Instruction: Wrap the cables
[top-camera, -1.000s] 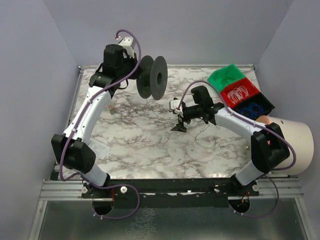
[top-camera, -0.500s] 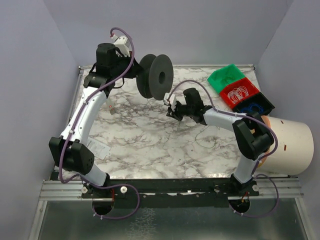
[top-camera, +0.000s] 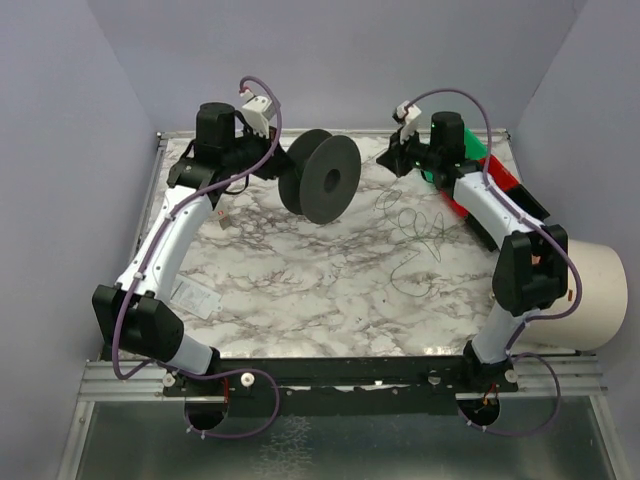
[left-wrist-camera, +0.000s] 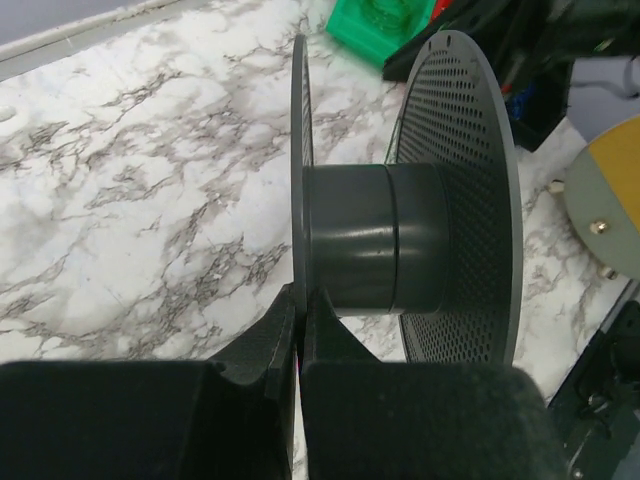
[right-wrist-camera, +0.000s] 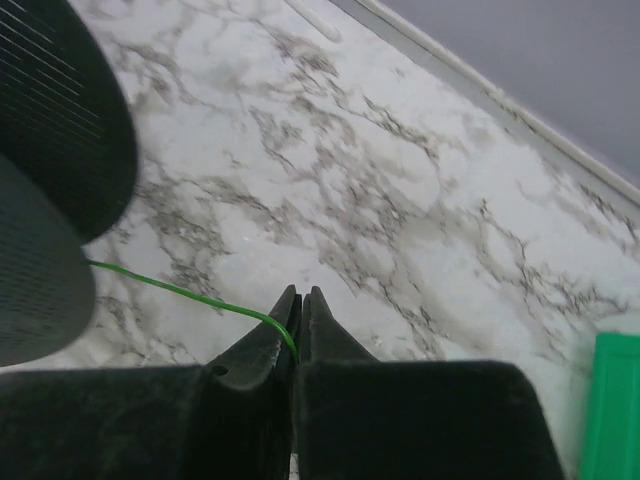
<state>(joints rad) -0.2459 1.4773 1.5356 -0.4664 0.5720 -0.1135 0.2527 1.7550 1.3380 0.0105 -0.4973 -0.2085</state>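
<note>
Top external view is showing the left gripper (top-camera: 283, 168) holding up a black plastic spool (top-camera: 325, 178) with two round flanges above the rear of the white marble-patterned table (top-camera: 300, 280), its axle lying roughly level. In the left wrist view the left gripper's fingers (left-wrist-camera: 262, 345) are pressing together on the thin edge of the nearer flange, with no gap showing between them and it. The right gripper (top-camera: 386, 160) is hanging just to the right of the spool, near the back edge of the table. In the right wrist view its jaws are pinching tight on a thin green cable (right-wrist-camera: 180, 291), which is running taut from the fingertips leftward to the spool. A loose curly strand of hair-thin cable (top-camera: 412, 222) is lying on the table in front of the right gripper; whether it is joining the pinched cable I cannot tell. A green plastic bin (right-wrist-camera: 612, 400) is sitting at the right.
</note>
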